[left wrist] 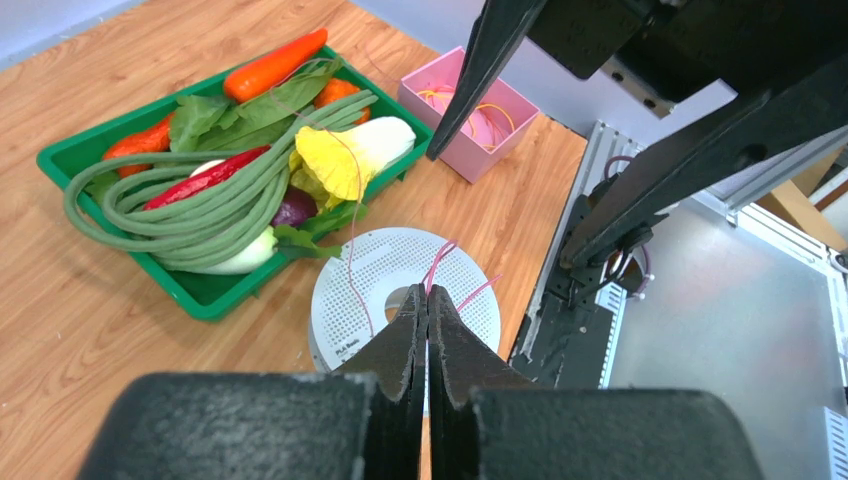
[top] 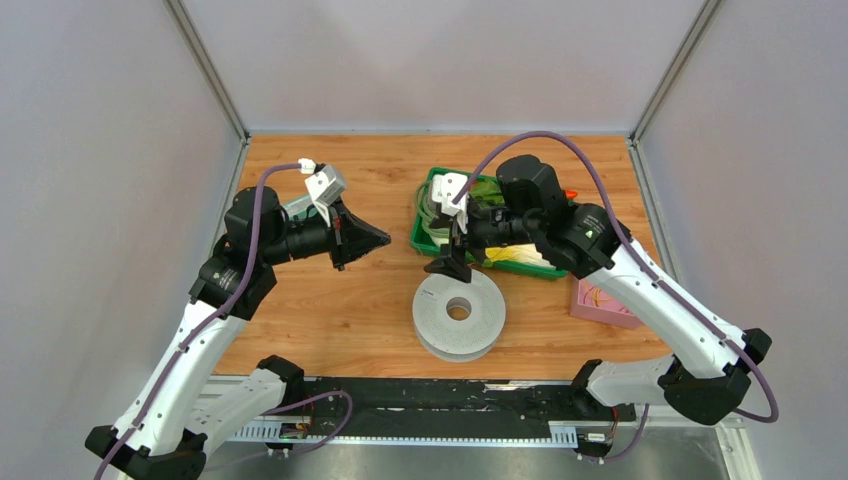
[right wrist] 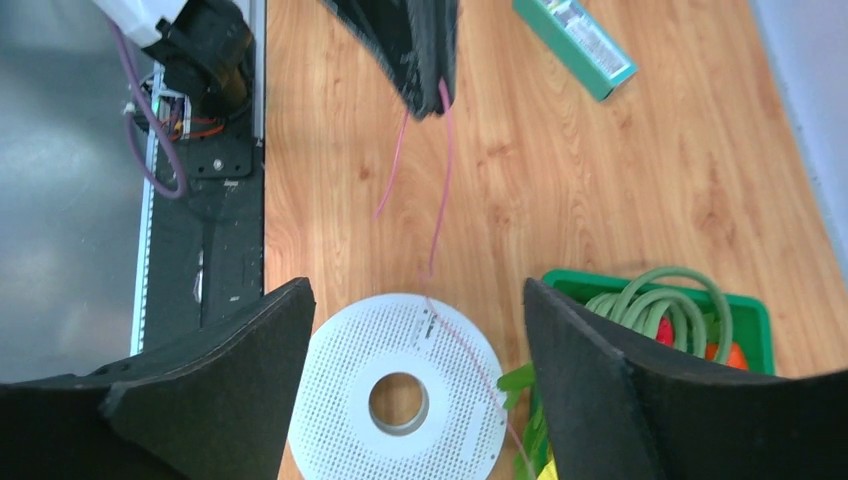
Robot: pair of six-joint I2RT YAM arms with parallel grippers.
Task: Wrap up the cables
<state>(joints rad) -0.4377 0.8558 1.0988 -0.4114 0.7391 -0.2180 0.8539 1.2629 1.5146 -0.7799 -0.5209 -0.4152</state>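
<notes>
My left claw [left wrist: 427,303] is clenched on a thin pink cable [right wrist: 440,215], raised off the desk [left wrist: 80,330]. The cable runs from its tips over and past the pale spool [left wrist: 365,270], which lies flat below my released right claw [right wrist: 415,290]. Beyond that sits a green tray [left wrist: 200,298].

White links, black joints, purple cables [top: 548,133]; the left end effector [top: 383,238] and right end effector [top: 447,268] are matte black.
</notes>
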